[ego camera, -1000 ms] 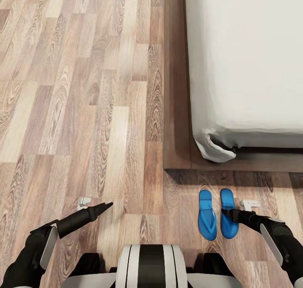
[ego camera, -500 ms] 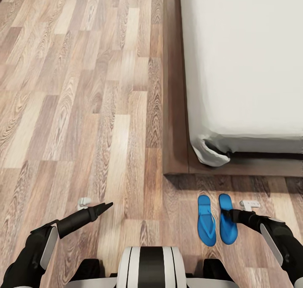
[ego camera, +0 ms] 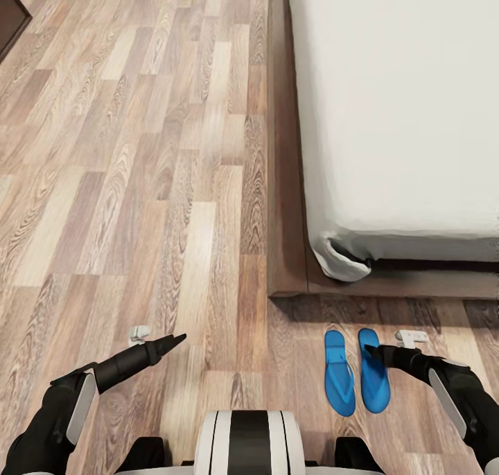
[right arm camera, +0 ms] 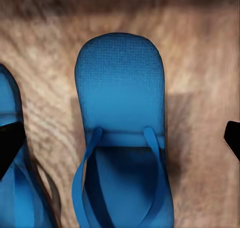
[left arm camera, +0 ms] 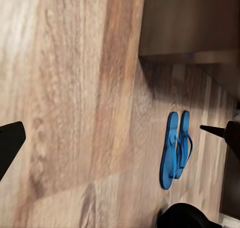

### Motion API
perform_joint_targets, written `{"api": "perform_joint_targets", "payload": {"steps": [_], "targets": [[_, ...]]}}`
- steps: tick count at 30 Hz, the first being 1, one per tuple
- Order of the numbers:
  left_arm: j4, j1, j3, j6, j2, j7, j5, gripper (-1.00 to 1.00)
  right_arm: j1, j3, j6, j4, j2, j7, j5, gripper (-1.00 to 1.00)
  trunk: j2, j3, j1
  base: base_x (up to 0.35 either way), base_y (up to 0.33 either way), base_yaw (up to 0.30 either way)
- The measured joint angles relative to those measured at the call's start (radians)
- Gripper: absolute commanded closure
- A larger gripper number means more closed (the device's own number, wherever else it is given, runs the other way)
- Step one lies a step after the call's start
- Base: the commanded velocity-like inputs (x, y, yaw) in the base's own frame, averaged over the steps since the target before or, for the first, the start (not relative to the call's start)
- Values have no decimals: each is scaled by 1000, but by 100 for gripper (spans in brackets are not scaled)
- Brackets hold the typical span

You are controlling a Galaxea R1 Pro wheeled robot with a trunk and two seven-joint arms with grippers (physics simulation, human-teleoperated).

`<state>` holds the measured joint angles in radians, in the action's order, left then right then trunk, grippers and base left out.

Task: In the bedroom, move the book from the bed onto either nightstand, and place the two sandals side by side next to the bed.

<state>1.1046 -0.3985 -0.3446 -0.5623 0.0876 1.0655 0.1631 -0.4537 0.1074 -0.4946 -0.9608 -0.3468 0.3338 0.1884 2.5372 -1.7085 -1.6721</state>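
Two flat blue sandals [ego camera: 356, 380] on wood-plank floor [ego camera: 138, 184], both pincers agape, empty

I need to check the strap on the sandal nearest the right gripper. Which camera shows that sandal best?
The right wrist view: the sandal is close, its strap plain. The head view shows it small, beside the right gripper. The left wrist view shows it thin, against its mate.

floor [ego camera: 138, 184]: light wood planks | on it: two sandals [ego camera: 357, 371] flat, side by side, just under and left of the right gripper [ego camera: 391, 347] | bed [ego camera: 395, 114] frame on floor ahead of that gripper, sheeted mattress
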Motion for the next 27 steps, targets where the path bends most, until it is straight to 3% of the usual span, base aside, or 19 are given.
{"api": "perform_joint_targets", "payload": {"steps": [6,11,14,17,19,20,23,24,27], "targets": [[-1,0,1,1,0,-5,0,-100,0,3,-12,1,-8,10,16,-100,-1,23,3,0,0,0],[-8,0,2,2,-10,-12,-2,-100,1,6,-64,9,-14,63,48,-100,-3,43,5,0,0,0],[-42,0,2,4,-21,-39,-5,-100,1,8,-77,11,-21,170,61,-100,-3,54,6,0,0,0],[-65,0,2,8,-24,-61,-6,-100,2,8,-90,26,-49,316,66,-100,-4,66,8,0,0,0],[-74,0,2,9,-25,-70,-6,-100,2,8,-98,65,-74,426,68,-100,-4,73,9,0,0,0],[-90,3,1,10,-26,-76,-6,-100,2,8,-101,170,-97,557,65,-100,-5,77,9,0,0,0],[-123,5,0,18,-24,-78,-6,-100,2,8,-99,253,-103,612,68,-100,-5,89,10,0,0,0],[-201,6,-1,69,-15,-78,-8,-100,2,8,-92,353,-106,647,65,-100,-6,93,11,0,0,0],[-291,6,0,158,9,-77,-7,-100,2,8,-73,453,-108,663,68,-100,-6,104,12,0,0,0]]}}
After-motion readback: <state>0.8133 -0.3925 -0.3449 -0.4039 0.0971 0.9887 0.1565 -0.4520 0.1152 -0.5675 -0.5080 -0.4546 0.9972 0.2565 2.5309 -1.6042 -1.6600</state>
